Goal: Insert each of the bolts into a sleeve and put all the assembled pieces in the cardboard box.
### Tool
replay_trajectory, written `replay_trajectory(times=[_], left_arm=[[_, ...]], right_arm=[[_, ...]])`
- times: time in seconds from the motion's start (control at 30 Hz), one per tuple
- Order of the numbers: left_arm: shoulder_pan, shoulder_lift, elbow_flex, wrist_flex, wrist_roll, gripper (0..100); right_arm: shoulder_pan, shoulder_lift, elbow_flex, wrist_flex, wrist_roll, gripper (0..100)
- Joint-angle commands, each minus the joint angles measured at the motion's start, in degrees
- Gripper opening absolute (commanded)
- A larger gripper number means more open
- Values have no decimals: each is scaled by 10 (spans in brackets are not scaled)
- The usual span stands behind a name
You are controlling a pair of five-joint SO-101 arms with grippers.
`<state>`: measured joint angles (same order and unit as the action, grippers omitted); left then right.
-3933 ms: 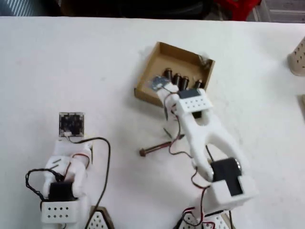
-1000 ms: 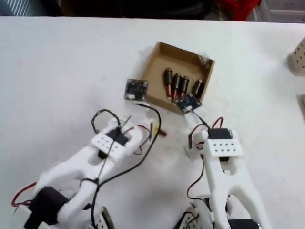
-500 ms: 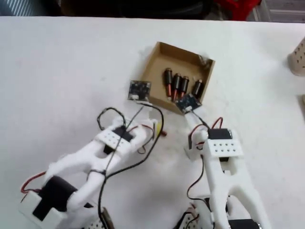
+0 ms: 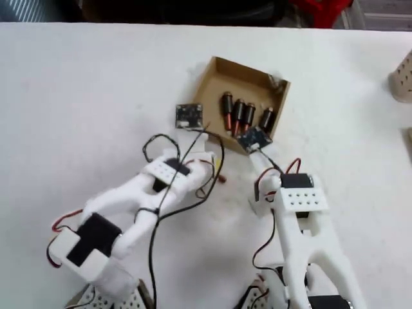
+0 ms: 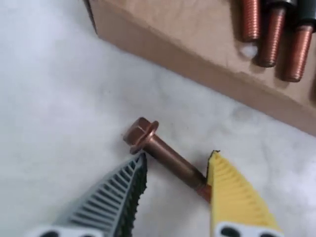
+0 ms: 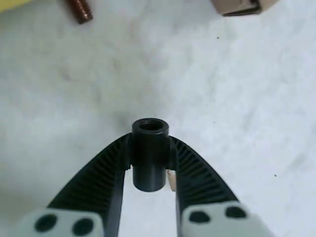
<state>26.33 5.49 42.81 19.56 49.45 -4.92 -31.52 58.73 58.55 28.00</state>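
Left gripper [image 5: 177, 160] open astride a loose bolt [image 5: 165, 153]; right gripper [image 6: 149, 144] clenched on a black sleeve [image 6: 149, 165].

The copper bolt lies flat on the white table [image 4: 96, 77], just off the near wall of the cardboard box [image 4: 251, 84]. The grey finger touches it near the flanged head and the yellow finger sits at its threaded end. The right gripper holds the sleeve upright, bore facing up, above the table near the box's near corner. Four assembled pieces [image 4: 243, 114] lie side by side inside the box, which sits mid-table toward the far edge.
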Motion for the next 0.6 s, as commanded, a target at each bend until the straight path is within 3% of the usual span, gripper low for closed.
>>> replay_trajectory(times=[0.0, 0.17, 0.33, 0.57], left_arm=[[-18, 27, -65, 46, 19, 215], [-16, 34, -73, 47, 16, 191], [-25, 33, -75, 42, -12, 12], [-28, 24, -69, 69, -18, 61]], right_arm=[[1, -20, -4, -8, 0, 17], [1, -20, -4, -8, 0, 17], [1, -20, -4, -8, 0, 17], [1, -20, -3, -8, 1, 17]])
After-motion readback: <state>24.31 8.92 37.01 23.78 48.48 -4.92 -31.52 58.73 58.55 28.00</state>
